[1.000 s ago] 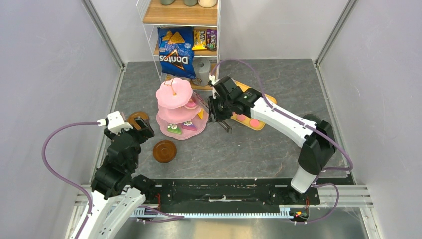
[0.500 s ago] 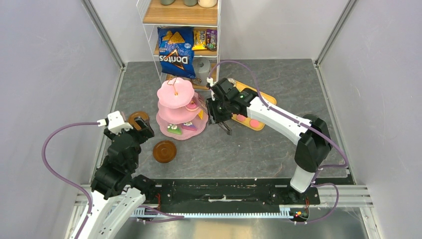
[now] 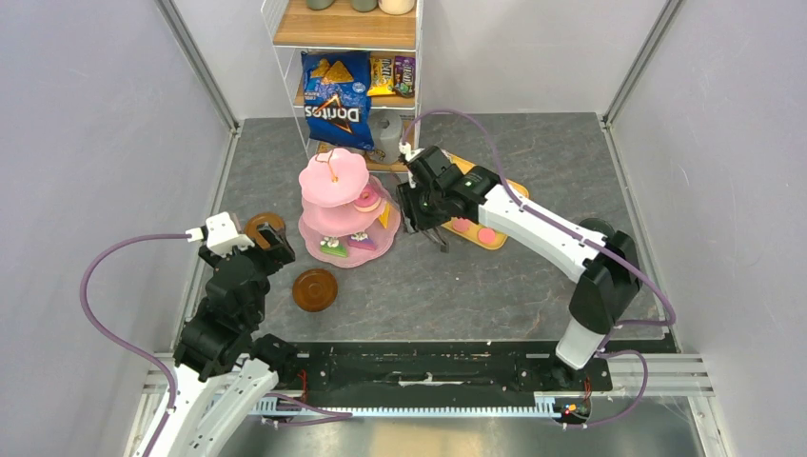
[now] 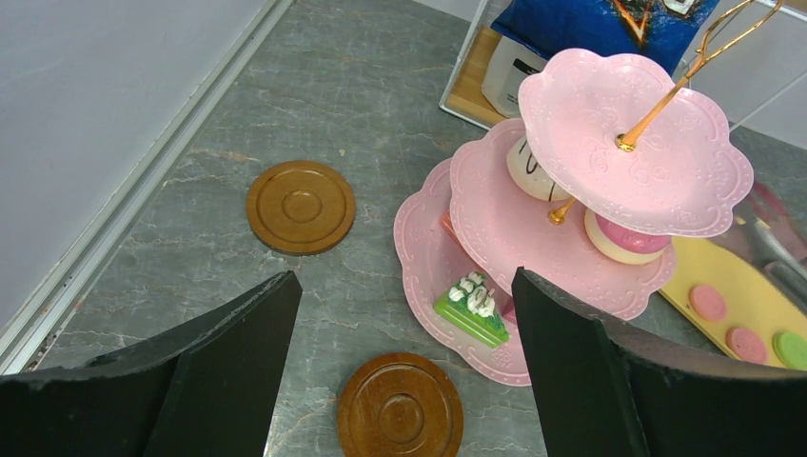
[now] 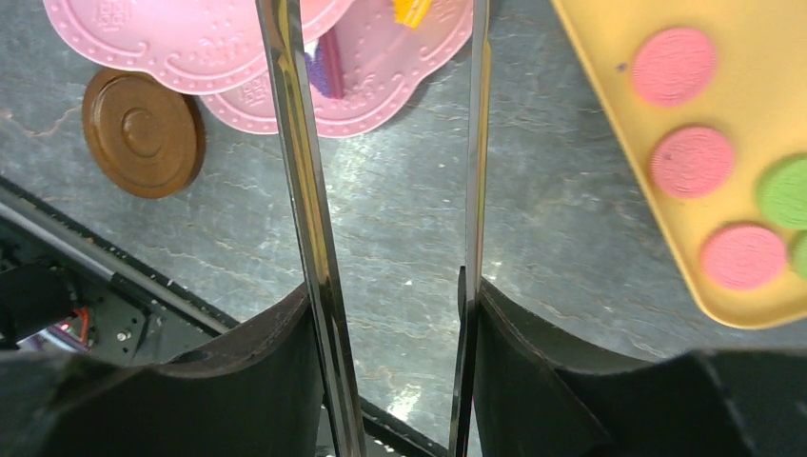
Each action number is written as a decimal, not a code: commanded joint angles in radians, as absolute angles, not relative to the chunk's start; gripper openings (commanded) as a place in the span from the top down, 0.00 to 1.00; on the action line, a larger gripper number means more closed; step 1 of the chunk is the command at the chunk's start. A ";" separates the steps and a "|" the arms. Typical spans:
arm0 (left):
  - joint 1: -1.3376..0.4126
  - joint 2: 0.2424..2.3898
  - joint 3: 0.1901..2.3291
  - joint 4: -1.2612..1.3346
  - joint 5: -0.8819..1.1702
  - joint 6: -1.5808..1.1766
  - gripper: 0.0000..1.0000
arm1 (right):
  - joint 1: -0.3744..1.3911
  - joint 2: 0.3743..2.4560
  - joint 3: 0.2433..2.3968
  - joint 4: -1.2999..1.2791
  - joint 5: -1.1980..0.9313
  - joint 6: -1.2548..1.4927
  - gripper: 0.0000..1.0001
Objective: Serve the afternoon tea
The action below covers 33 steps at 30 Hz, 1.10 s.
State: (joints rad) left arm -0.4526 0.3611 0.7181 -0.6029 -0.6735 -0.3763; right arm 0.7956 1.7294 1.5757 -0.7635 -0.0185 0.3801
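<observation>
the left arm was bent up from its base at the near left corner, and the left gripper [image 4: 407, 281] was held over the grey table [image 3: 495, 286], near the left edge. its fingers were spread wide, with nothing seen between them. it hung just beside the far brown saucer [image 4: 301, 206], which it partly hid in the top view.

the right arm was raised from its base at the near right, folded at the elbow, and stretched left and far across the yellow tray [image 5: 761, 105]. the right gripper [image 5: 390, 295] was moving just right of the pink three-tier stand [image 4: 609, 105]. it was clamped on the metal tongs [image 5: 305, 190]: each blade was pressed against the inner face of a finger, and the two blades were kept apart. nothing was seen between the blades. their tips ran out of the wrist picture over the rim of the stand's bottom tier.

the stand was set upright on the left half of the table, in front of the shelf unit [image 3: 343, 29] with the blue doritos bag [image 3: 335, 95]. its top tier was bare. a pink donut [image 4: 628, 238] was seen on the middle tier, and a green cake slice [image 4: 473, 309] on the near edge of the bottom tier. the near brown saucer [image 4: 401, 411] lay flat just near of the stand. pink macarons [image 5: 674, 65] and a green macaron [image 5: 788, 190] were laid on the tray, right of the stand.
</observation>
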 commanded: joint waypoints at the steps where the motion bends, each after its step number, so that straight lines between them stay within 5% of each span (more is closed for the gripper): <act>1: -0.445 0.362 0.715 -0.572 -0.668 -0.396 0.10 | 0.780 1.621 1.577 -0.773 0.132 0.323 0.42; 14: -0.445 0.360 0.716 -0.572 -0.667 -0.396 0.10 | 0.460 1.541 1.422 -0.704 0.094 0.242 0.42; 33: -0.445 0.361 0.717 -0.572 -0.664 -0.396 0.10 | 0.333 1.926 1.651 -0.624 -0.088 0.305 0.42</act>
